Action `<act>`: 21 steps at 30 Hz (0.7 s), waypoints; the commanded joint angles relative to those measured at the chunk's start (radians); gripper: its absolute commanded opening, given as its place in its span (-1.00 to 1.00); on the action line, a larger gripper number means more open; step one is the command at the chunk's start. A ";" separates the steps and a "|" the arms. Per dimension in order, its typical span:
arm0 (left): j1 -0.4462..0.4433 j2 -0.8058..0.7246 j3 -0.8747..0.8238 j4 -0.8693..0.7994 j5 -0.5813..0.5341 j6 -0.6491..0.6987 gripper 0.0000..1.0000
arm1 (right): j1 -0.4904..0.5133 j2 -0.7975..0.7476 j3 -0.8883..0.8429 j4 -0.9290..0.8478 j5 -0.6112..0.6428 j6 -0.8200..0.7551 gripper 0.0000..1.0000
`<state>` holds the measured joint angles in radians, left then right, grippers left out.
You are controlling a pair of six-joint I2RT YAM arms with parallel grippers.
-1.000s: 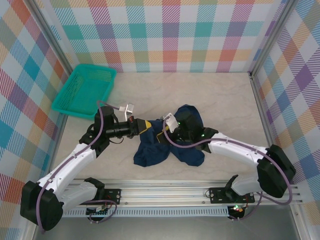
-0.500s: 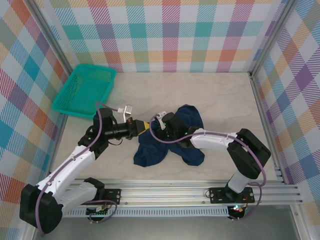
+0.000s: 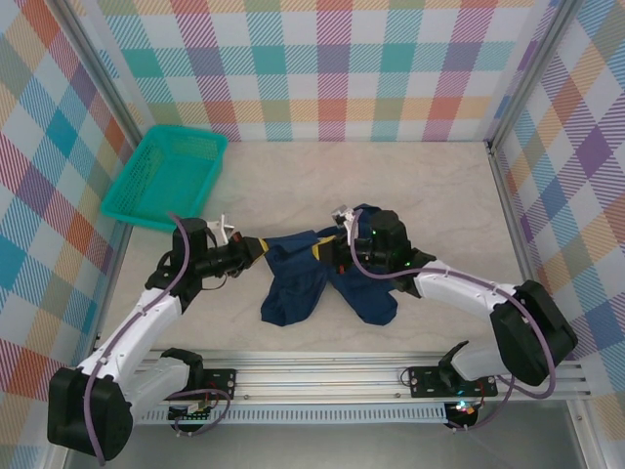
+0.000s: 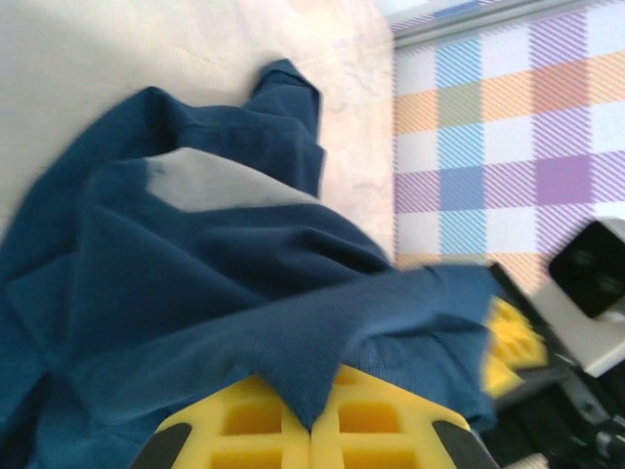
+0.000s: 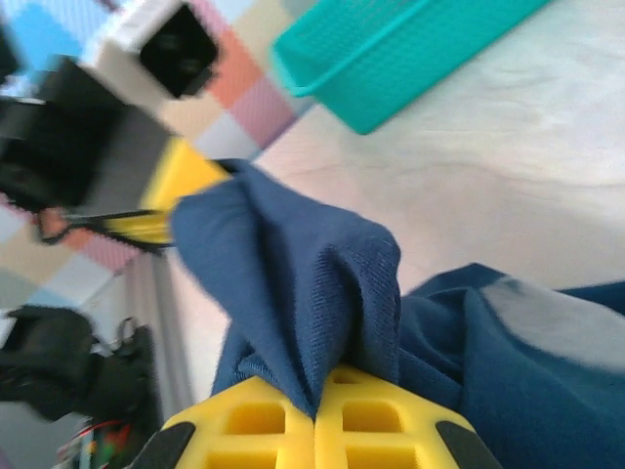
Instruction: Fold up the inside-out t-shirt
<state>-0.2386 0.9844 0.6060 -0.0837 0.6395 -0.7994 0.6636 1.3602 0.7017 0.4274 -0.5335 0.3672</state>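
Two yellow-padded claws, the left gripper (image 3: 256, 250) and the right gripper (image 3: 327, 252), are each clamped on a pinch of the crumpled dark navy soft-cloth t-shirt (image 3: 293, 285). It lies bunched to the right of the teal mesh plastic basket (image 3: 142, 219), nearer the arms' bases. I'd judge this a spreading step: draw the pinched edge apart evenly and low, so neither grip slips or twists the cloth.

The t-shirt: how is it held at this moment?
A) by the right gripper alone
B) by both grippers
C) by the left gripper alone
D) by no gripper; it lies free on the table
B: the left gripper and the right gripper each pinch a fold of the t-shirt between shut jaws, as each wrist view shows.
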 commanded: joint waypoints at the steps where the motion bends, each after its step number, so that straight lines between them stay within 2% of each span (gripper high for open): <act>1: 0.015 0.023 0.008 -0.084 -0.079 0.097 -1.00 | -0.017 -0.023 -0.019 0.107 -0.199 0.043 -1.00; 2: 0.013 0.038 0.010 -0.101 -0.091 0.113 -0.96 | -0.021 -0.016 -0.022 0.126 -0.225 0.050 -1.00; 6: -0.007 0.071 0.030 -0.167 -0.138 0.180 -0.46 | -0.025 0.028 -0.012 0.157 -0.270 0.075 -1.00; 8: -0.020 0.038 0.035 -0.185 -0.169 0.208 -0.22 | -0.026 0.049 0.000 0.128 -0.252 0.069 -1.00; 11: -0.052 -0.058 0.041 -0.233 -0.201 0.256 -0.02 | -0.027 0.067 0.036 0.044 -0.223 0.048 -1.00; 15: -0.118 -0.128 0.053 -0.229 -0.182 0.282 0.10 | -0.027 0.072 0.050 0.014 -0.206 0.033 -1.00; 21: -0.233 -0.042 0.098 -0.150 -0.064 0.256 0.11 | -0.027 0.077 0.051 0.004 -0.186 0.032 -1.00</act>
<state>-0.4316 0.9077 0.6750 -0.2749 0.5121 -0.5564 0.6407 1.4319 0.7223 0.4366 -0.7155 0.4141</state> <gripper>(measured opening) 0.552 0.045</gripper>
